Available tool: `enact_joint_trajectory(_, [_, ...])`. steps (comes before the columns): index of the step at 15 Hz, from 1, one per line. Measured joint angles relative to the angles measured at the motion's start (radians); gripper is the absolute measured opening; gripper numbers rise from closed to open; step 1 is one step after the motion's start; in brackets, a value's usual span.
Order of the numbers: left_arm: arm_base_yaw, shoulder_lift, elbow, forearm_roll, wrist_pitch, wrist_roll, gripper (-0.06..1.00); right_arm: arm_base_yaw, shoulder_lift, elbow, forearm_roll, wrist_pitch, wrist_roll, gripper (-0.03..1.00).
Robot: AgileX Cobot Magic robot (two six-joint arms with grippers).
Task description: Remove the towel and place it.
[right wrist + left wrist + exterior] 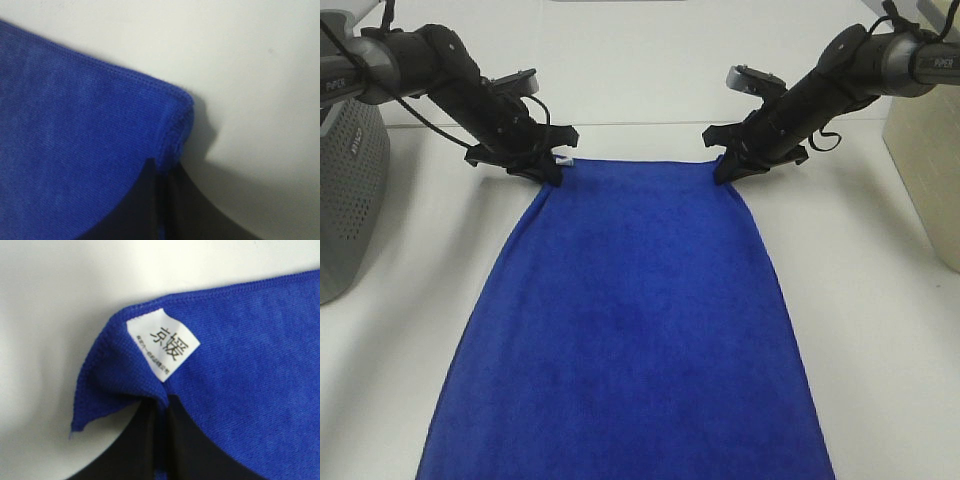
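Observation:
The royal-blue towel (630, 320) lies spread flat on the white table, running from the far middle to the near edge. My left gripper (552, 172) is shut on its far left corner, where a small white tag (162, 345) shows. Pinched between my right gripper's (723, 170) jaws is the far right corner (170, 125), so that gripper is shut too. In both wrist views the cloth (250, 365) bunches up into the dark fingers (150, 200).
A grey perforated basket (345, 190) stands at the left edge of the table. A beige box (930, 170) stands at the right edge. Bare white table (640, 80) lies behind the grippers and on both sides of the towel.

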Motion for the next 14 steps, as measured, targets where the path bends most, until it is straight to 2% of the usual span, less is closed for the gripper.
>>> enact_joint_trajectory(2, [0.000, 0.000, 0.007, 0.008, -0.076, 0.006, 0.01, 0.000, 0.016, -0.064, -0.045, -0.026, -0.015, 0.01])
enact_joint_trajectory(6, [0.000, 0.000, 0.008, 0.009, -0.235, 0.016, 0.01, 0.000, 0.020, -0.162, -0.050, -0.084, -0.089, 0.01])
enact_joint_trajectory(11, [-0.002, 0.000, 0.009, 0.009, -0.399, 0.068, 0.01, 0.000, 0.028, -0.173, -0.051, -0.177, -0.145, 0.01])
enact_joint_trajectory(14, [-0.004, 0.000, 0.009, 0.008, -0.448, 0.108, 0.01, 0.000, 0.035, -0.173, -0.054, -0.223, -0.175, 0.01])
